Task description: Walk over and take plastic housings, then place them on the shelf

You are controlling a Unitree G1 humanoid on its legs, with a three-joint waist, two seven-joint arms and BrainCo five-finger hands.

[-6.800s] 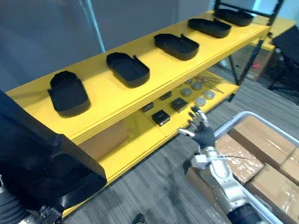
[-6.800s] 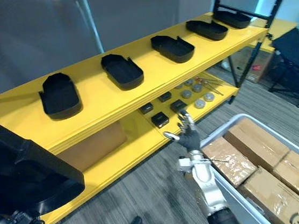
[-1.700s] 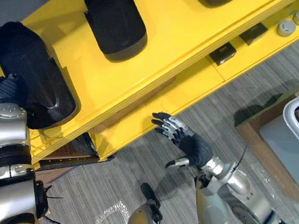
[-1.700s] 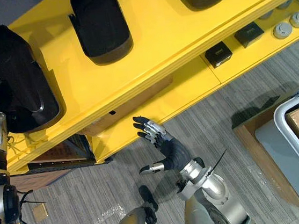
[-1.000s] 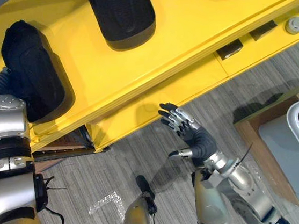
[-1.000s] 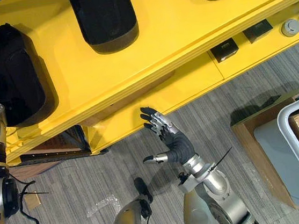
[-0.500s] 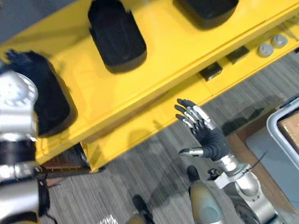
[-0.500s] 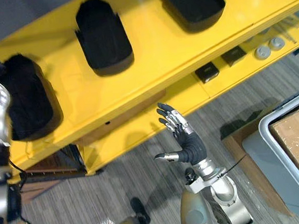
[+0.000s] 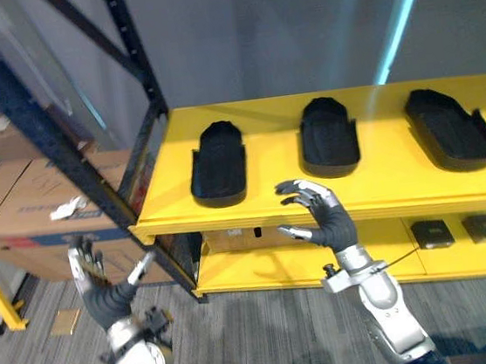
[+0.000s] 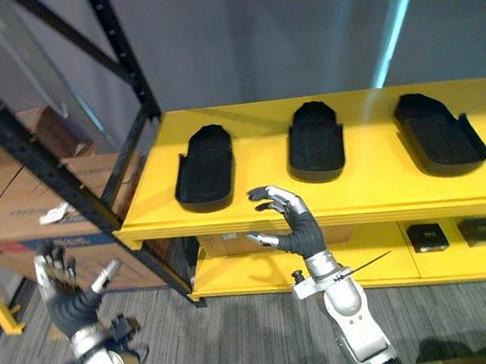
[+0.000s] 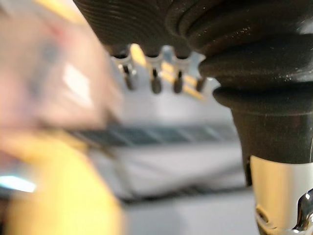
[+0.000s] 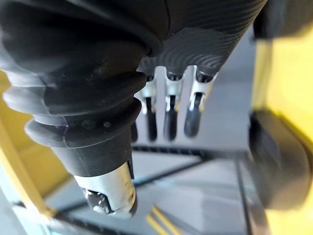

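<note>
Three black plastic housings lie open side up on the top board of the yellow shelf (image 9: 384,185): a left one (image 9: 217,161), a middle one (image 9: 328,135) and a right one (image 9: 452,126). My right hand (image 9: 328,222) hovers in front of the shelf's edge, between the left and middle housings. Its fingers (image 12: 168,112) are curled forward, the thumb sticks out, and it holds nothing. My left hand (image 9: 107,301) is low at the left, below the shelf, fingers straight up and empty.
A black rack upright (image 9: 54,142) slants down at the shelf's left end. Cardboard boxes (image 9: 26,207) are stacked left of it. The lower yellow board carries small black boxes (image 9: 431,233). Grey carpet lies in front.
The view has swung up to face the shelf. My left hand has come off the leftmost housing and dropped low. My right hand's fingers have curled in.
</note>
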